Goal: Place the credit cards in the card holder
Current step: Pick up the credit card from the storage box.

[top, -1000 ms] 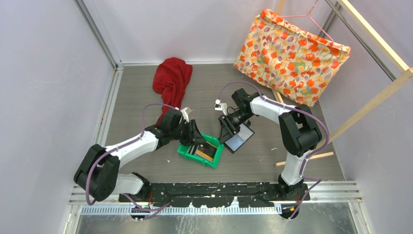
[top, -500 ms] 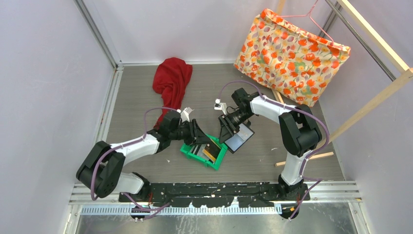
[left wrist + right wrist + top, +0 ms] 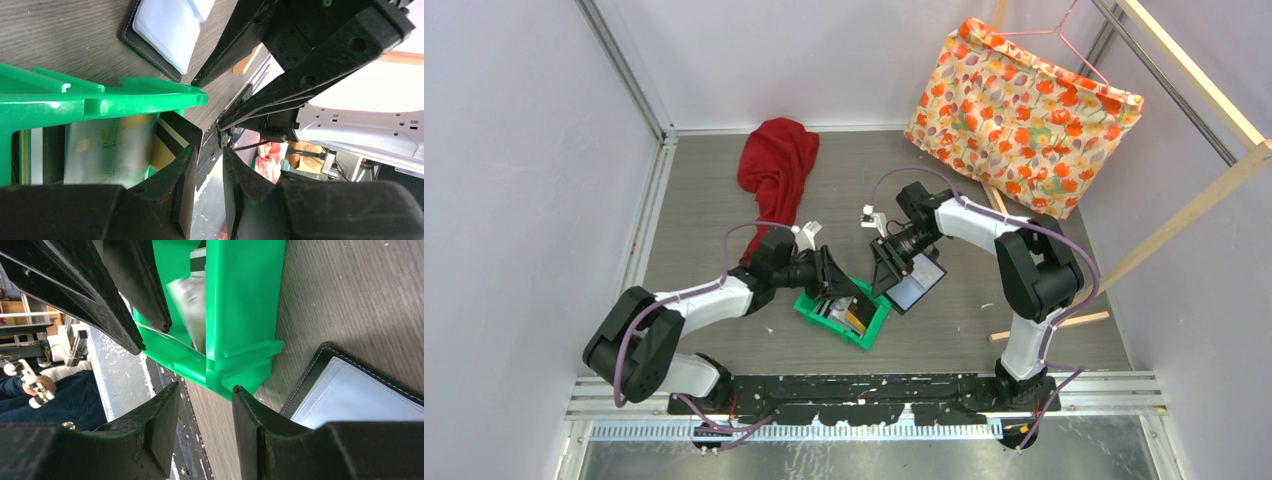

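1 grn bin (image 3: 805,311), 1 card holder (image 3: 916,290), 1 red cloth (image 3: 776,165), 1 floral bag (image 3: 1024,115)

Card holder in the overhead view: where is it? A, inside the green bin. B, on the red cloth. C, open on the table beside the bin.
C: the card holder lies open on the table beside the green bin, pale pocket facing up.

Pale lilac walls (image 3: 514,150) enclose a grey wood-grain worktop (image 3: 694,200); pale wooden bars (image 3: 1194,208) cross the right side, evenly lit.
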